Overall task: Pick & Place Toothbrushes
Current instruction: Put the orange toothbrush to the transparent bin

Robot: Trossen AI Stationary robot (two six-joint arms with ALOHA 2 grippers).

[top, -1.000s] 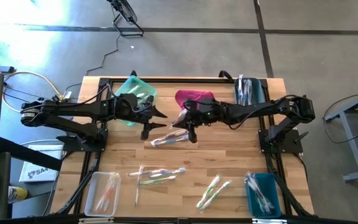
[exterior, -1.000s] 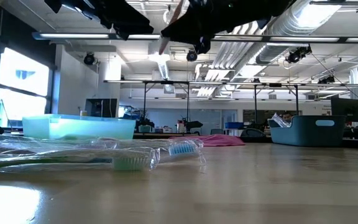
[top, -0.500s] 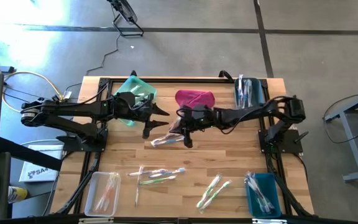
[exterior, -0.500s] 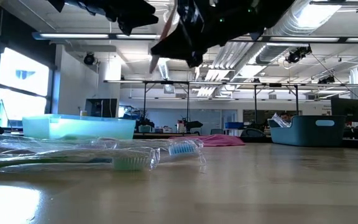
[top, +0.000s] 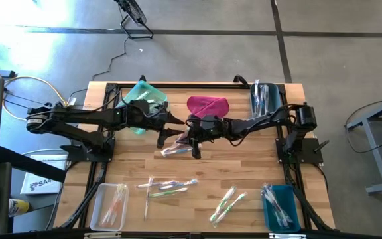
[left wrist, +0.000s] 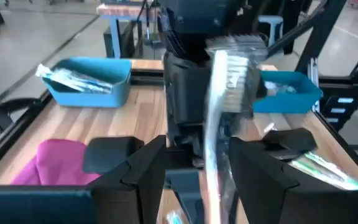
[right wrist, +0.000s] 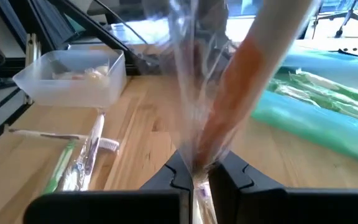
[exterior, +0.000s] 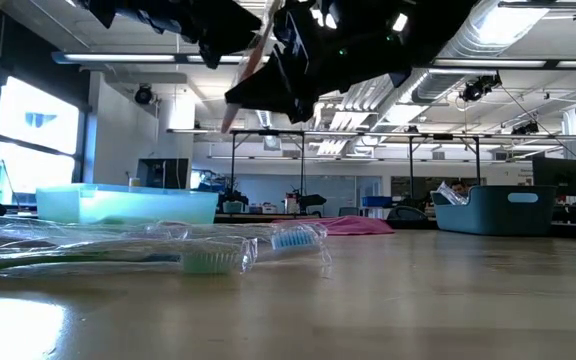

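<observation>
Partly readable writing on a white box on the floor. Right gripper (right wrist: 194, 180) fingers pinched tight on a wrapped toothbrush (right wrist: 241, 93), orange-pink handle in clear crinkly film, held above mid-table. Left gripper (left wrist: 194, 168) fingers spread apart, straddling the same brush's bristle end (left wrist: 232, 74); contact unclear. The two grippers meet over the wooden table (top: 244, 169). More wrapped toothbrushes (top: 168, 186) lie loose on the table's near half; others sit in a green tray (top: 144, 96), clear bin (top: 111, 206) and blue bins (top: 280, 206). Magenta cloth (top: 207, 104) lies behind the grippers.
</observation>
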